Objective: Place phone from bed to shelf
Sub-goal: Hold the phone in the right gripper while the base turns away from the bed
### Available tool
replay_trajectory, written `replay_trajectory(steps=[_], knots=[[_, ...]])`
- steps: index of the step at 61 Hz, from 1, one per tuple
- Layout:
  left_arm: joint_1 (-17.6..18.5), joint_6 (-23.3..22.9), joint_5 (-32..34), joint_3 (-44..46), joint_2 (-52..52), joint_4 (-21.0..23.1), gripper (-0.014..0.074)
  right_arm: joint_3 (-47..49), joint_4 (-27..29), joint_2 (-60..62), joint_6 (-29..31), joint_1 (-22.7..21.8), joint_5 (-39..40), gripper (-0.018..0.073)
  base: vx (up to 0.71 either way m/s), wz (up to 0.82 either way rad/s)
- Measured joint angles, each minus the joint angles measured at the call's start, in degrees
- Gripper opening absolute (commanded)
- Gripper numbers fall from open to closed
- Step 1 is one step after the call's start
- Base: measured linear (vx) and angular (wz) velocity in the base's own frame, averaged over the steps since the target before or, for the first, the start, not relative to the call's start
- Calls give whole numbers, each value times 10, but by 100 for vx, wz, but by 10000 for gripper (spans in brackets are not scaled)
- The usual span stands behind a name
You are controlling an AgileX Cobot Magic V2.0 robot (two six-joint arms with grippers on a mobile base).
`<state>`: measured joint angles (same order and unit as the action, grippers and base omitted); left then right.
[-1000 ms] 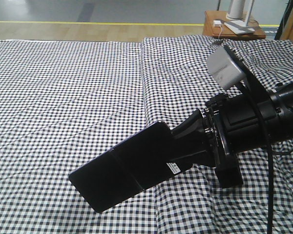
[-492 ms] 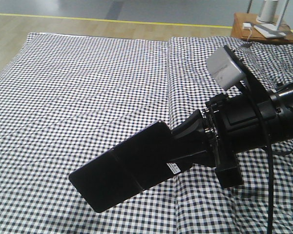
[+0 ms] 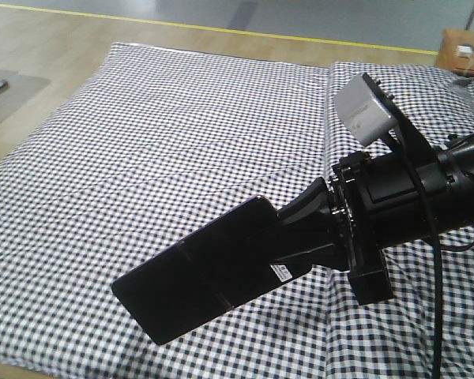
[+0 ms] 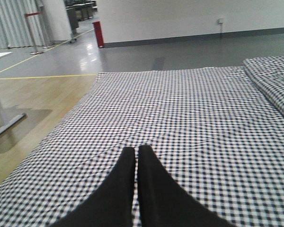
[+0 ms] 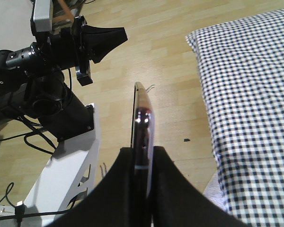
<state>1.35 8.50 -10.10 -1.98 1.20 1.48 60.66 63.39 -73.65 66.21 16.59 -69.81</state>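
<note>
phone clamped in right tool, lifted off bed | left tool closed, over bed

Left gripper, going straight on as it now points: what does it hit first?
Likely the bed: the left gripper points low over its checked cloth, though depth is unclear.

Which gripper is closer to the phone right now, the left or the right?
Right. The right gripper is shut on the phone, pinching one end of it above the bed. The left gripper is shut and empty, off to the side, clear of the phone.
</note>
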Motion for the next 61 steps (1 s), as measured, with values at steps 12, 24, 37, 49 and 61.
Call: replay_trajectory(steps=[12,24,37,49,61], knots=[[0,0,0,0,0,0,1,0,0,0,0,0,0,-2,-10,40],[0,0,0,0,0,0,1,0,0,0,0,0,0,-2,-13,48],[0,0,0,0,0,0,1,-2,0,0,0,0,-1,-2,-13,49],[0,0,0,0,0,0,1,-2,0,0,0,0,-1,-2,-12,45],[0,0,0,0,0,0,1,-2,0,0,0,0,-1,-2,-10,40]])
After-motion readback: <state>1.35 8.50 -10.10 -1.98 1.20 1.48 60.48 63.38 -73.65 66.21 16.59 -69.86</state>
